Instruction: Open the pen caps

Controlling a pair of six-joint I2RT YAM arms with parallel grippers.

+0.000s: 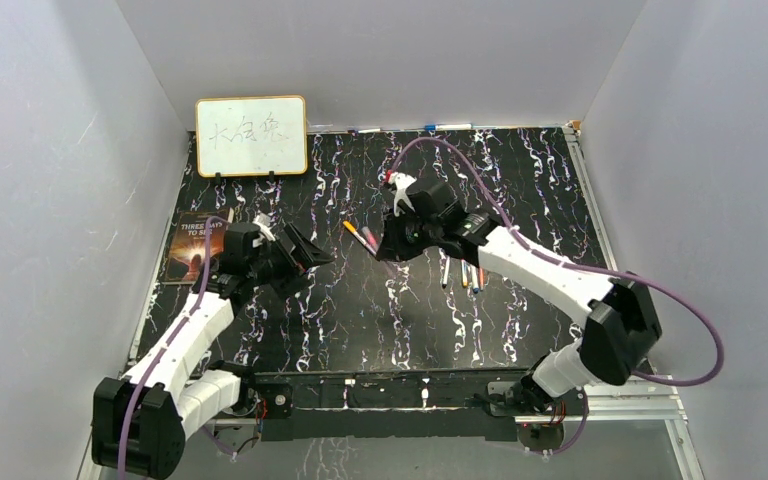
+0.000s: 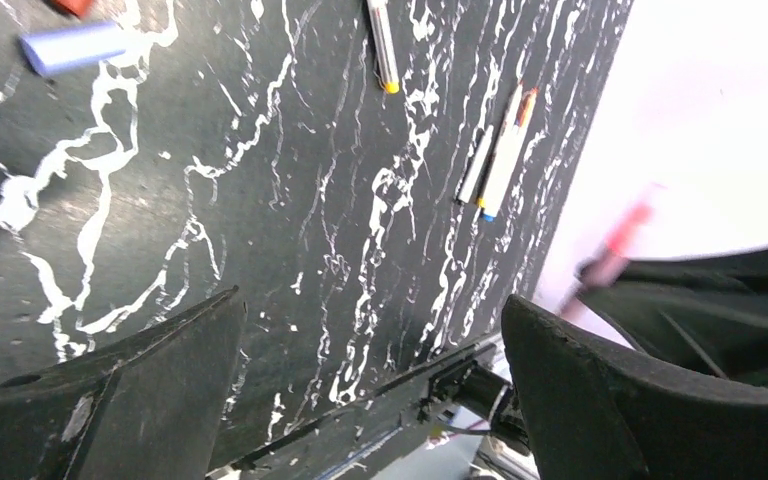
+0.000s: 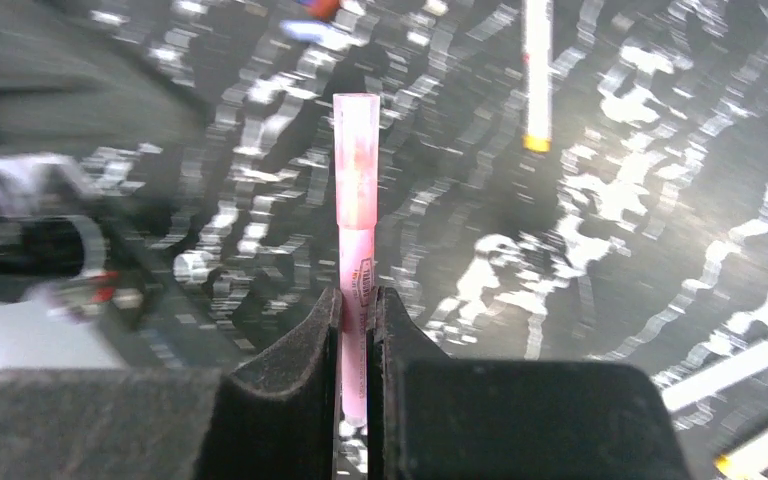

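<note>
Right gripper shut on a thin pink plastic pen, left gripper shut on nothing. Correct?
Not quite. The left gripper is open, not shut: the left wrist view shows its jaws standing wide apart over the black marbled table, holding nothing. The rest holds: the right gripper is shut on the thin pink plastic pen.

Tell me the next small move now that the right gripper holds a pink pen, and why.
Probably bring the open left gripper across to the translucent pink plastic cap and close on it. The right gripper is shut on the barrel of the thin pink marker pen, cap on and pointing clear of the jaws; the left one hangs empty.
</note>
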